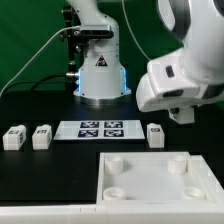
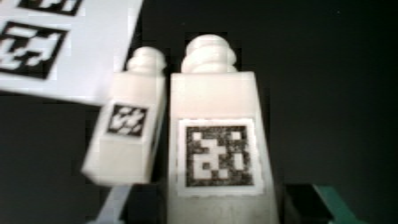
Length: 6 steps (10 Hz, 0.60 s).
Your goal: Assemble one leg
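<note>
**Wrist view:** near leg [image 2: 217, 130] fills mid-frame. It is a white rect. plastic post with a rounded peg on the far end and a black/white square tag on the face toward the cam. Its near end sits between the two dark fingers [image 2: 125, 208] of the gripper [image 2: 222, 210]. Blur and the frame edge hide the pads, but the jaws are clamped on it.

2nd leg [image 2: 125, 125] is just beside it, same shape and tag, smaller in frame (touching or not: can't tell). A corner of the marker board [image 2: 54, 40] lies past the 2nd leg, on the black table [image 2: 338, 80].

**Ext. view:** the gripper [image 1: 183, 113] hangs under the big white wrist, above the table at the ext. view's right. Its tips are dark and small, and the near leg shows as a white block between them here.

This view also shows:
- The whole board.
- Single leg [image 1: 155, 134], just off the board's end at the ext. view's right.
- Far-left leg [image 1: 14, 137] and inner-left leg [image 1: 41, 136], side by side but apart, off the board's other end. All three lie on the table.
- White panel [image 1: 150, 178] w/ round corner sockets, in front of the board.
- Arm base [image 1: 98, 75], behind the board.
</note>
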Available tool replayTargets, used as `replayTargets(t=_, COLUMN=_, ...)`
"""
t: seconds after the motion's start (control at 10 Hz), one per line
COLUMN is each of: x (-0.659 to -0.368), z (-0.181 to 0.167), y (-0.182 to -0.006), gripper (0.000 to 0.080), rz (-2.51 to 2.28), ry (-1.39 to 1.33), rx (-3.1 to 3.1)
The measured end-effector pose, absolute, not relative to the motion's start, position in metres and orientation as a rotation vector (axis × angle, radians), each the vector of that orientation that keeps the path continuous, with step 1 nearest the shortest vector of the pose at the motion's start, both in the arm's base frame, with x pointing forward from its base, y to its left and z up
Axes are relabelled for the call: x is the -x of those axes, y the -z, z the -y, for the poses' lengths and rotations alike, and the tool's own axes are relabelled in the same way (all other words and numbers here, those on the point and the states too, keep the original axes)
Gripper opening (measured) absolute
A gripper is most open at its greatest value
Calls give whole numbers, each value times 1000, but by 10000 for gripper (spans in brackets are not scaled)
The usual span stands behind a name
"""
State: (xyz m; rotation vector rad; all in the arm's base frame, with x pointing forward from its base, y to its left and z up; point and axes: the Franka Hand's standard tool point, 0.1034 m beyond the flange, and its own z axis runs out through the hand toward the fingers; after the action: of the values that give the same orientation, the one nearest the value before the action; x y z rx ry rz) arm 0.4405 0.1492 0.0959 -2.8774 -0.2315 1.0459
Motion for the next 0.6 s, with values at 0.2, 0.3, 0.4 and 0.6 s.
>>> replayTargets(t=0.2, x=-465, z=-128, y=-136, gripper=291, rz=206, ry=-722, rx=2966)
replayTargets(t=0.3, x=-479, z=-122, y=-159, gripper=291, rz=197, ry=-607, rx=2991)
replayTargets(t=0.4, x=-495, z=-118, y=-177, gripper=291, rz=179, ry=-406, rx=3027)
replayTargets(t=0.6, x=-507, z=-114, y=-199, gripper=291, rz=160, ry=-114, rx=3058)
